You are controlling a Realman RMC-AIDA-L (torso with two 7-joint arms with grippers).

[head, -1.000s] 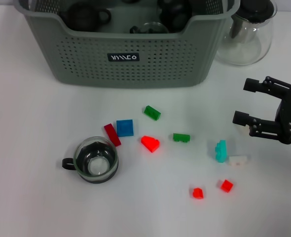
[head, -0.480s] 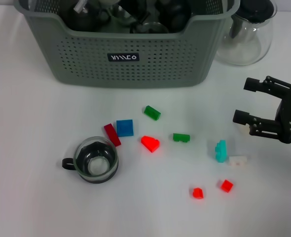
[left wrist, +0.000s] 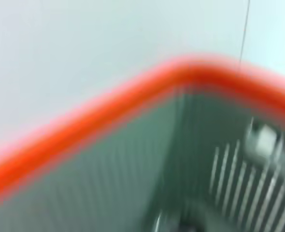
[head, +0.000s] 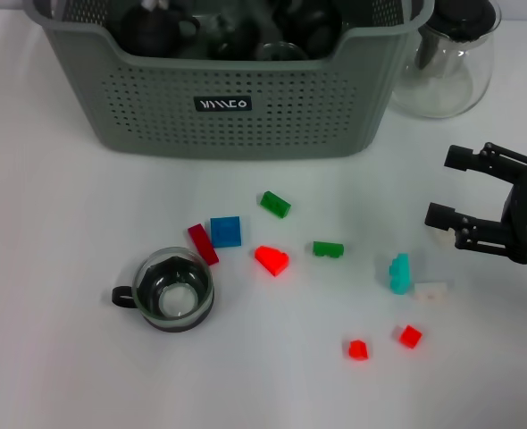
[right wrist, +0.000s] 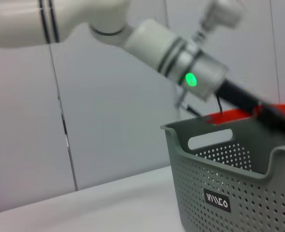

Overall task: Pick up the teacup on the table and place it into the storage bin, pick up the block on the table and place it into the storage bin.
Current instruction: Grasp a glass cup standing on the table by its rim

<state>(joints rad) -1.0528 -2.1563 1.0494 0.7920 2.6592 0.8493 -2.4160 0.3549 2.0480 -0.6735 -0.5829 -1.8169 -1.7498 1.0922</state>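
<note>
The right gripper (head: 448, 188) is seen at the right edge of the white table (head: 58, 357), jaws spread wide and nothing held between them. Just below and slightly inboard of those open jaws, a teal block (head: 399, 273) is found touching a white block (head: 431, 290); two small red blocks (head: 410, 336) are scattered farther out. Well away from the jaws, toward the other side, the teacup (head: 173, 290) is left standing upright on the table, handle pointing away from the gripper. Between cup and jaws, a blue block (head: 226, 231), a dark red block (head: 203, 243), two green ones (head: 275, 204) and a bright red piece (head: 271, 259) are spread. The storage bin (head: 246, 107) sits up and across from the jaws, dark cups inside. The left arm (right wrist: 147, 41) is seen above the bin in the right wrist view; its jaws cannot be made out.
</note>
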